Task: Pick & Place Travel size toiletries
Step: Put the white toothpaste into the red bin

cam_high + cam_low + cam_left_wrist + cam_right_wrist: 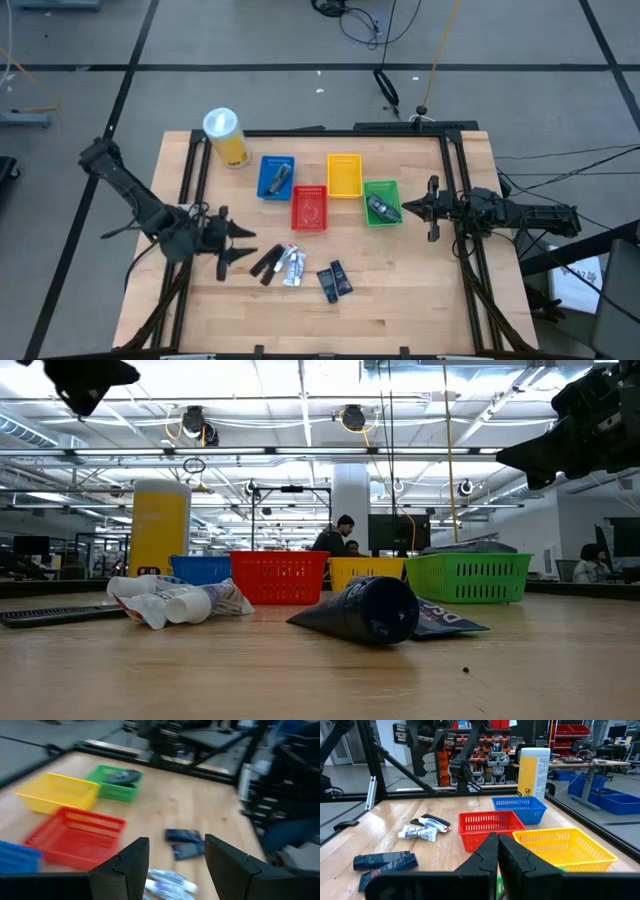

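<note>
My left gripper [243,246] hangs with jaws apart and empty; the tubes [291,264] lie crowded just ahead of it. Risk: closing here would catch only air, well above the items. My right gripper [408,209], fingers pressed together, waits beside the green basket [382,186].

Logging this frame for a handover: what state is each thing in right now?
Left claw: open, empty, beside the loose toiletries.
Right claw: shut, empty, by the green basket.
Green basket: holds a dark item.
Blue basket: holds a dark item.
Red basket: looks empty.
Yellow basket: empty.
White tubes: lying flat.
</note>
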Tool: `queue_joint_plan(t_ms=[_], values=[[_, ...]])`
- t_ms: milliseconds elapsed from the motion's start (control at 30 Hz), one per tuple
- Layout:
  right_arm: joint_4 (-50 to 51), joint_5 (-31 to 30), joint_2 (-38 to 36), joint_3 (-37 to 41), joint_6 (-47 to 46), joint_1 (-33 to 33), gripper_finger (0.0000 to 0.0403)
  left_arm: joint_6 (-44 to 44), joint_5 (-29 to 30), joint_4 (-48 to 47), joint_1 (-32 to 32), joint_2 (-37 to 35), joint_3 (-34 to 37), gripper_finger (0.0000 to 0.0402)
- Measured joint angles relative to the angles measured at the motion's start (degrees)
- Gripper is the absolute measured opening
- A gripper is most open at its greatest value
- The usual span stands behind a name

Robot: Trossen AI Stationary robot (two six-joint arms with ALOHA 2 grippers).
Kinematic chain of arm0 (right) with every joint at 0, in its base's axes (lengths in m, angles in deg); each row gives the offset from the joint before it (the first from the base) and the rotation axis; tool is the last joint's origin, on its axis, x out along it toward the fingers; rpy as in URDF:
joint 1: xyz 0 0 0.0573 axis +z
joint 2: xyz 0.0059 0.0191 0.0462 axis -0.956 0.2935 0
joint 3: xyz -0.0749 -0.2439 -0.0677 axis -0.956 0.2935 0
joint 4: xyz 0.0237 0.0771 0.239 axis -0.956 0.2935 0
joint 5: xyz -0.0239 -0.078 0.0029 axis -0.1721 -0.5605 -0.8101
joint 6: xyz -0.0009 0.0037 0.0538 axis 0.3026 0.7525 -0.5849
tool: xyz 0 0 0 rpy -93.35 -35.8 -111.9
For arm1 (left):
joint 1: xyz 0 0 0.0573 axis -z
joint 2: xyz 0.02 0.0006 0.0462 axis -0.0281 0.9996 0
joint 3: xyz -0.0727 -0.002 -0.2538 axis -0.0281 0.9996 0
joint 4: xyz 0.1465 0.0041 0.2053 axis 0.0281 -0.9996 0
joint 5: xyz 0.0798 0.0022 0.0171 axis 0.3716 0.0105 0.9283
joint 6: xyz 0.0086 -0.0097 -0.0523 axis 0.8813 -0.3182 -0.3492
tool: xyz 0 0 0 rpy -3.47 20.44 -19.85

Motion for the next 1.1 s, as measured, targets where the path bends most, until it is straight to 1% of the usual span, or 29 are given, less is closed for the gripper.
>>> queue_joint_plan(t_ms=[133, 333, 467, 567, 700, 800, 867, 933, 1000, 1100], values=[[0.00, 0.00, 0.00, 0.00, 0.01, 0.00, 0.0004, -0.08, -3.28, 8.20, 1.57, 2.05, 3.95, 0.0186], [0.00, 0.02, -0.01, 0.00, 0.49, -0.01, 0.0004, -1.12, -3.47, 15.88, 3.31, 6.53, 7.03, 0.0186], [0.00, 0.00, 0.01, 0.00, 1.42, 0.00, 0.0004, -8.03, -3.51, 15.49, 2.89, 11.37, 7.53, 0.0186], [0.00, 0.01, 0.00, 0.00, 1.51, 0.01, 0.0004, -11.73, -4.65, 16.21, 1.44, 15.26, 7.53, 0.0186], [0.00, 0.00, -0.01, 0.00, 1.51, 0.02, 0.0004, -14.97, -9.31, 18.55, -2.23, 20.19, 6.98, 0.0186], [0.00, 0.00, 0.00, -0.01, 1.51, 0.00, 0.0004, -16.45, -15.25, 18.27, -5.69, 23.88, 4.13, 0.0186], [0.00, 0.00, 0.01, 0.00, 1.51, 0.02, 0.0004, -15.91, -18.99, 16.42, -7.68, 26.20, 1.48, 0.0186], [0.00, 0.00, 0.00, 0.00, 1.51, 0.02, 0.0004, -15.19, -21.61, 11.27, -9.32, 28.33, -1.89, 0.0186], [0.00, 0.01, 0.01, -0.01, 1.51, 0.00, 0.0004, -15.66, -23.45, 3.67, -11.03, 30.31, -5.92, 0.0186], [0.00, 0.01, 0.02, 0.00, 1.51, 0.02, 0.0004, -19.48, -24.11, -9.16, -13.40, 33.05, -11.22, 0.0186]])
